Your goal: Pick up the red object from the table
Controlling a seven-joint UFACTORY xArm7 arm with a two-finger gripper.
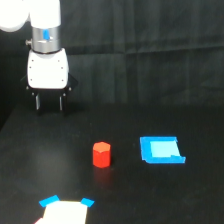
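The red object (101, 154) is a small red-orange hexagonal block standing upright on the black table (150, 195), a little left of the view's centre. My gripper (49, 103) hangs from the white arm at the upper left of the exterior view, well behind and to the left of the block. Its two dark fingers (38, 101) point down with a gap between them and nothing held, so it is open. The fingertips are apart from the block and seem to hover above the table.
A flat blue tray-like piece (161, 150) lies on the table to the right of the block. At the bottom edge, left of centre, sits a white shape with blue corners (65, 210). A dark cloth backdrop (150, 30) closes the far side.
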